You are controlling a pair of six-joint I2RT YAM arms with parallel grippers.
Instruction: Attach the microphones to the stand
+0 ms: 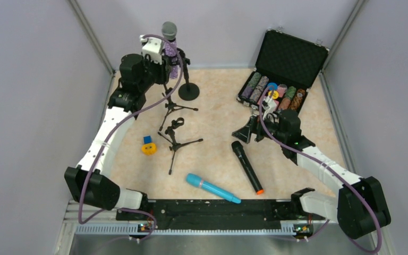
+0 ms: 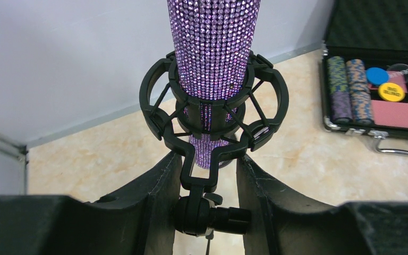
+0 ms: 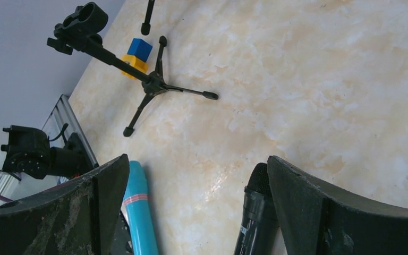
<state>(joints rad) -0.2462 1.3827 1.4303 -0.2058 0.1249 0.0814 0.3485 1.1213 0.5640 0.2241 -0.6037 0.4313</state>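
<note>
Lying nearest on the counter (image 1: 218,106), light blue microphone (image 1: 212,188): rigid, smooth barrel, probably prone to roll; take at mid-body. Just beyond, black microphone (image 1: 247,167), same handling; right hand (image 3: 194,170) spread and empty above its head. Further, empty tripod stand (image 1: 176,139), light, likely tippable. Farthest, purple microphone (image 2: 212,48) upright in shock mount (image 2: 156,101); left hand (image 2: 210,159) closed on the mount's stem

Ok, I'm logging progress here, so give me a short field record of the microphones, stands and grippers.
purple microphone: upright in the holder of a tripod stand
blue microphone: lying on the table
black microphone: lying on the table
other tripod stand: nothing on it
left gripper: closed on the holder's neck
right gripper: open, holding nothing
</note>
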